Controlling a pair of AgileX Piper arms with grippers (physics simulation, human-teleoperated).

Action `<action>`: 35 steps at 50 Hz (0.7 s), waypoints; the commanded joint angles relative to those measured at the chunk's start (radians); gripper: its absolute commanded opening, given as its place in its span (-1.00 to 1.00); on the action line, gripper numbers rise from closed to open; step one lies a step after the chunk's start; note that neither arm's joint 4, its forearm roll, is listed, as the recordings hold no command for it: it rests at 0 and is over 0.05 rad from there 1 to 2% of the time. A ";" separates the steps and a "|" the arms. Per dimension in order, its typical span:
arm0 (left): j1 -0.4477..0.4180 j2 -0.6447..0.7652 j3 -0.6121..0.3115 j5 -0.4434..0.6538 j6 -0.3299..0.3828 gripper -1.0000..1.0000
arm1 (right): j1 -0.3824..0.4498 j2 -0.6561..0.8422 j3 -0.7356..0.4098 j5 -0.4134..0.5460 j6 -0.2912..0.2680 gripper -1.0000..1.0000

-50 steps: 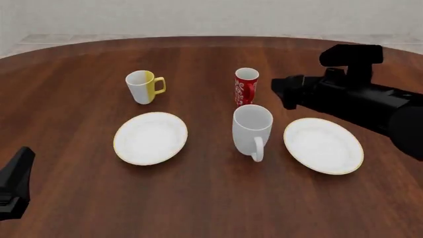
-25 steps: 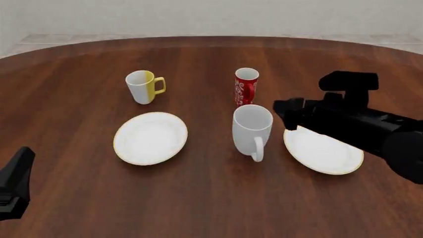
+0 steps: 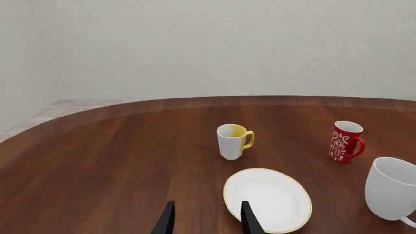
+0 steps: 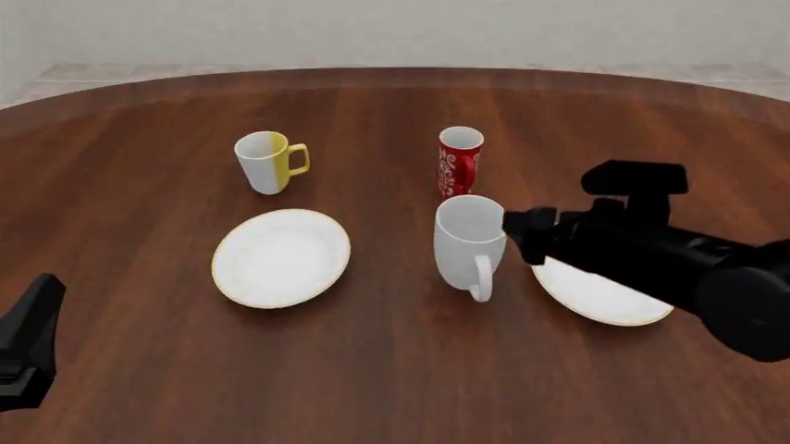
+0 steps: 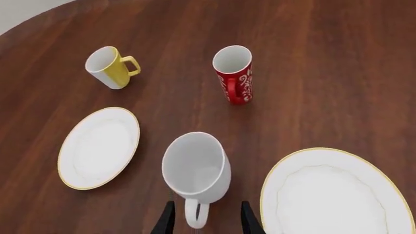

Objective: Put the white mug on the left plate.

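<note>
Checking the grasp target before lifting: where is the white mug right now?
In the front view the white mug stands upright on the table between the two plates, just in front of the red cup.

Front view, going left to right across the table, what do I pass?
left gripper → white-and-yellow mug → left plate → white mug → right gripper → right plate. The red cup sits behind the white mug, so I left it out.

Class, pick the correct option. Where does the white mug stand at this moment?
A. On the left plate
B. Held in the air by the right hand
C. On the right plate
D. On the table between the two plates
D: the white mug stands on the bare table, with the left plate on one side and the right plate on the other.
</note>
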 commanded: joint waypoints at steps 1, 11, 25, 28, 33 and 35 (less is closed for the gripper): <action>0.000 0.000 0.000 0.000 0.000 1.00 | 0.005 0.025 0.011 -0.026 0.008 1.00; 0.000 0.000 0.000 0.000 0.000 1.00 | 0.026 0.075 0.011 -0.066 0.035 1.00; 0.000 0.000 0.000 0.000 0.000 1.00 | 0.055 0.124 -0.007 -0.089 0.051 1.00; 0.000 0.000 0.000 0.000 0.000 1.00 | 0.061 0.136 -0.006 -0.099 0.055 1.00; 0.000 0.000 0.000 0.000 0.000 1.00 | 0.067 0.143 -0.007 -0.101 0.062 1.00; 0.000 0.000 0.000 0.000 0.000 1.00 | 0.068 0.148 -0.006 -0.105 0.063 1.00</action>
